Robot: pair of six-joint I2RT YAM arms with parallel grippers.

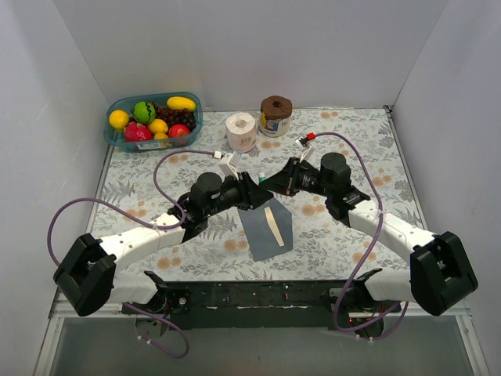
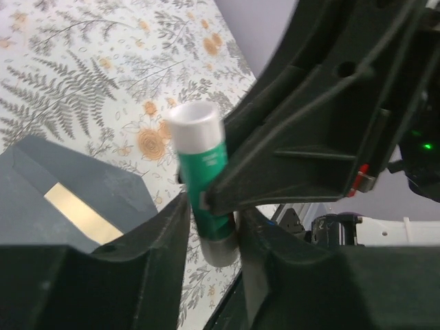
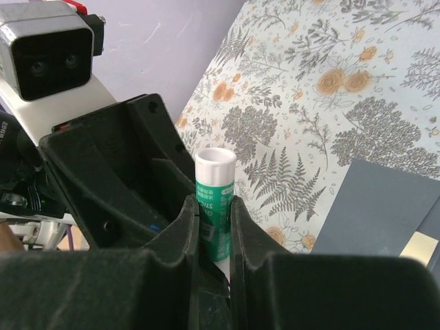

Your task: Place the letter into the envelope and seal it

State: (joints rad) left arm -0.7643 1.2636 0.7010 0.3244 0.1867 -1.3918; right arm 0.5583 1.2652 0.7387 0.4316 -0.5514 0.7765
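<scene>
Bright, even light, soft shadows; wrist views blurred in the foreground

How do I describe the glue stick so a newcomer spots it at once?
At the middle of the floral table, by the far end of the dark grey envelope, is the right gripper. Pinched in it is the glue stick: a small green tube with a white cap, the only round green-and-white thing next to flat paper.
</scene>
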